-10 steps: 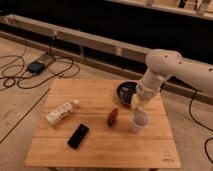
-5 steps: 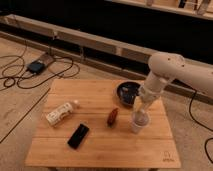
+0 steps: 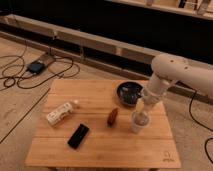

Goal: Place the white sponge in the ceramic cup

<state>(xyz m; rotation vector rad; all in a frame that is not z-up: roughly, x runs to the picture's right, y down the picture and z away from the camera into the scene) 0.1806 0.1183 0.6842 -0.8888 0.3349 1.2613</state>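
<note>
Ceramic cup (image 3: 139, 123): small, white, no handle, upright on the right half of the wooden table (image 3: 95, 150). The end effector (image 3: 143, 115) hangs directly over its mouth, tip well above the rim. Cup contents are mostly hidden by the tool; a pale mass sits at the rim, but whether that is the white sponge cannot be told. No sponge shows anywhere else on the table. The end effector is not spread; whether it is pressed together or pinching something cannot be told either; the tip blends into the cup.

Dark bowl (image 3: 129, 92): shallow, wider than the cup, just behind it toward the far edge. Something faint lies inside; not identifiable.

Other items:
- White bottle (image 3: 61, 112), on its side, left part of the table, cap end toward the centre. It carries a label; the print is unreadable.
- Black flat rectangular object (image 3: 78, 135), in front of the bottle, lying diagonally.
- Small reddish-brown object (image 3: 113, 116), between the bottle and the cup, apart from both.
- A small mark is printed at the table's near right corner; not legible.

Against the earlier frames: the arm's elbow has shifted right and straightened above the cup. Bottle, black object, brown object and bowl are unmoved.
</note>
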